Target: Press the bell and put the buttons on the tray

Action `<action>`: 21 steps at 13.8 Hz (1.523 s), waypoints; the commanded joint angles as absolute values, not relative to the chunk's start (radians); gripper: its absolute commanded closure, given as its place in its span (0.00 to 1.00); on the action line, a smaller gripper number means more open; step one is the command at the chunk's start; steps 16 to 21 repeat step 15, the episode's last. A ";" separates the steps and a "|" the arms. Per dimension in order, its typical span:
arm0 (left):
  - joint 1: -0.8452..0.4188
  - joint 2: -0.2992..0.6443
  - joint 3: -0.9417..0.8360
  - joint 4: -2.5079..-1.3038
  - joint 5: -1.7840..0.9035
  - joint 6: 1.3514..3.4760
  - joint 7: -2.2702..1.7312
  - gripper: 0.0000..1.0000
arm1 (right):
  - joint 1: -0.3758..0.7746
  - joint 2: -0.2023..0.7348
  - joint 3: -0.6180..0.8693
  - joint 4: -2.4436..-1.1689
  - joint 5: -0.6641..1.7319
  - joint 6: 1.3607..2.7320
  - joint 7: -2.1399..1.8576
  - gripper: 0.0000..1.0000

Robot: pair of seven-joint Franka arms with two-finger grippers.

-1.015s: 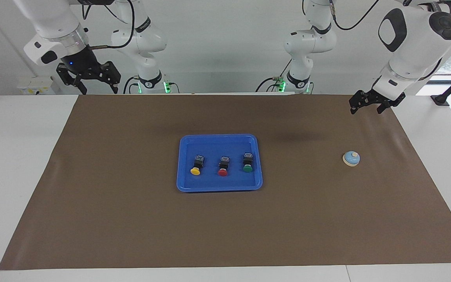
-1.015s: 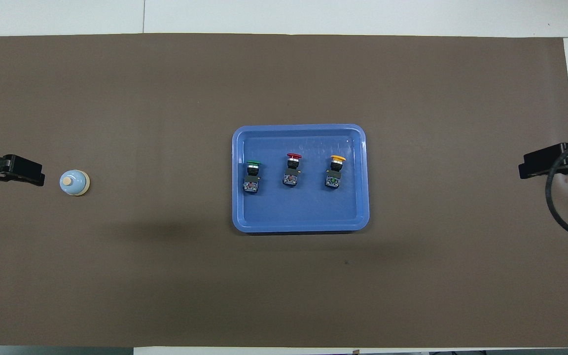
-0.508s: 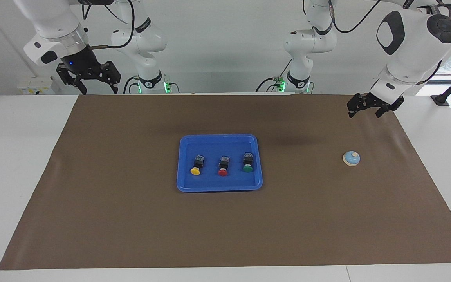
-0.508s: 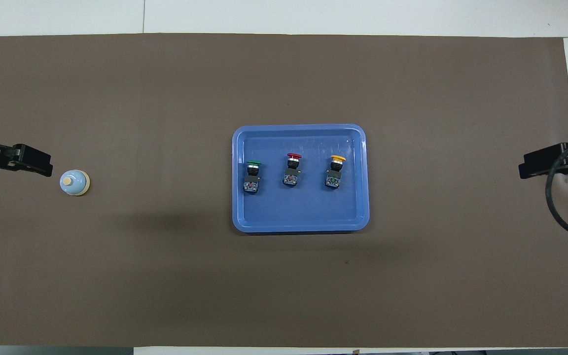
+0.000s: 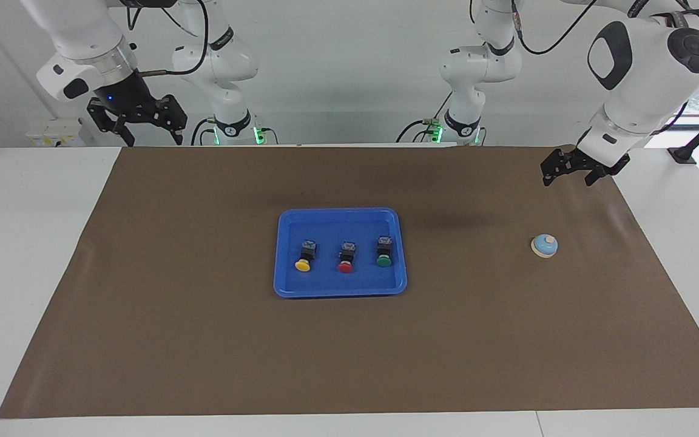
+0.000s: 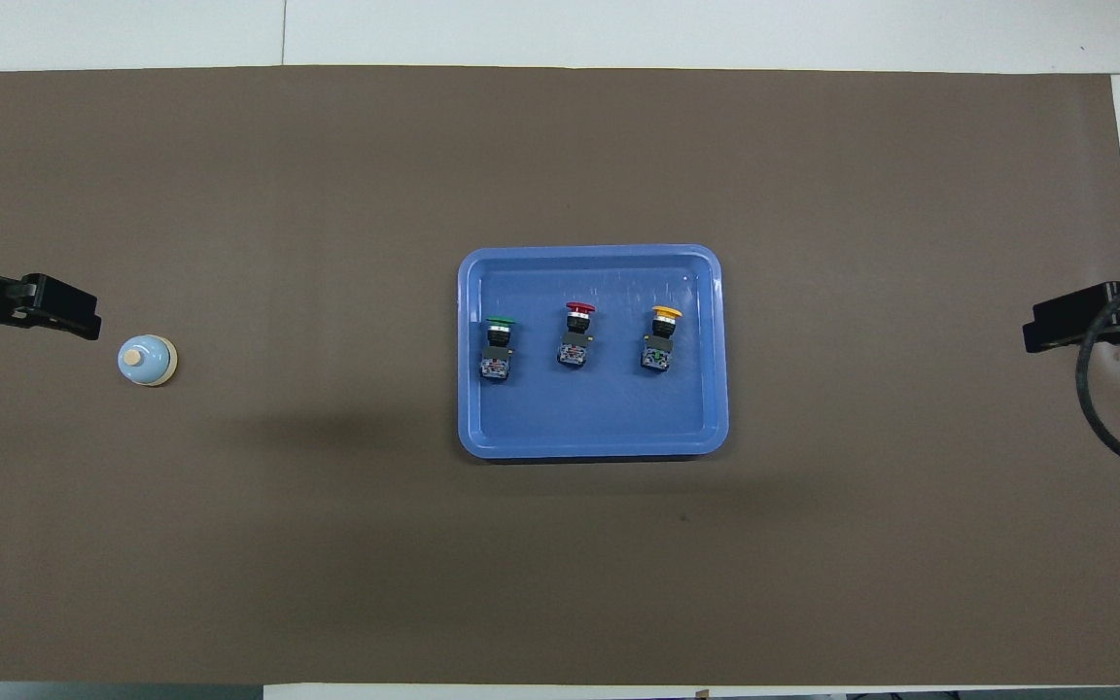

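The blue tray (image 5: 283,285) (image 6: 468,428) lies in the middle of the brown mat. The three buttons lie in it in a row: yellow (image 5: 304,262) (image 6: 662,335), red (image 5: 346,263) (image 6: 576,335) and green (image 5: 384,255) (image 6: 498,345). The bell (image 5: 545,245) (image 6: 146,360) stands on the mat toward the left arm's end. My left gripper (image 5: 568,180) (image 6: 84,323) is open and empty, raised over the mat beside the bell and apart from it. My right gripper (image 5: 154,141) (image 6: 1036,335) is open and empty, and waits high over the mat's edge at the right arm's end.
The brown mat (image 5: 349,352) covers most of the white table (image 5: 28,243). A black cable (image 6: 1100,408) loops down by my right gripper.
My left gripper has shifted a little in the air beside the bell. The bell, tray, buttons and right arm have not moved.
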State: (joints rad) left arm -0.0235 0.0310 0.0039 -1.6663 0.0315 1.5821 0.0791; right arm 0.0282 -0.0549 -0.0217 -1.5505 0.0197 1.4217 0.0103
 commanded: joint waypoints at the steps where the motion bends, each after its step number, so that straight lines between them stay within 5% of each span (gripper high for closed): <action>1: -0.038 0.044 0.020 -1.643 0.025 1.604 0.067 0.00 | 0.008 -0.078 -0.008 -1.577 0.018 1.424 -0.012 0.00; 21: -0.041 0.038 0.012 -1.621 0.023 1.605 0.067 0.00 | 0.008 -0.078 -0.008 -1.577 0.018 1.424 -0.012 0.00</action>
